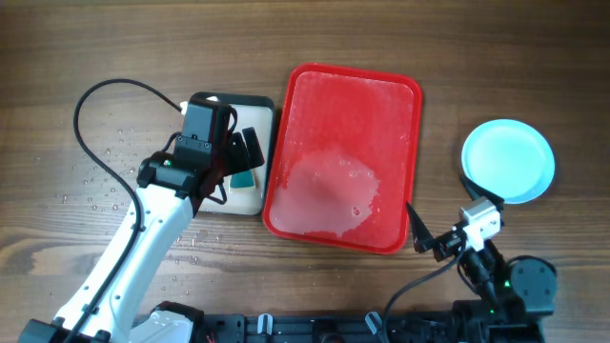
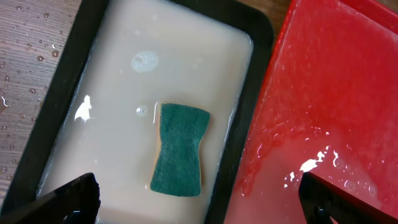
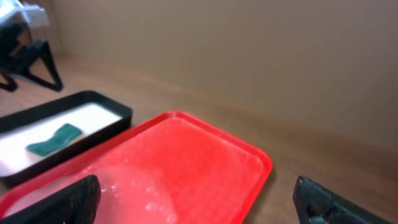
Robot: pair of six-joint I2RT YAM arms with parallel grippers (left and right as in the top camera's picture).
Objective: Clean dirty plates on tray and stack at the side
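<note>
Tray: the red tray (image 1: 362,105) lies mid-desk and carries no plate. You see only a film of soapy water pooled over the half nearer the robot.
Plates: a pale blue plate (image 1: 507,160) sits on the desk (image 1: 114,57) to the right, well apart from the tray. Its face shows no red smear. Whether others lie beneath it you cannot tell from above.
Sponge: the green sponge (image 2: 180,149) lies flat in the milky water of the small tray (image 2: 252,74), just beside the red one. Neither gripper touches it.
Left gripper: the left gripper (image 2: 198,196) hangs over the small tray, jaws spread wide, holding nothing.
Right gripper: the right gripper (image 3: 196,202) moves well above the desk by the red tray's corner nearest the right arm, jaws likewise wide apart and empty.
Done: you may judge the clearing of the tray finished, and the washing probably so.
Left: little, if anything. You should confirm that every plate is in the side stack. The wet tray and the drops on the desk lie outside the task.
</note>
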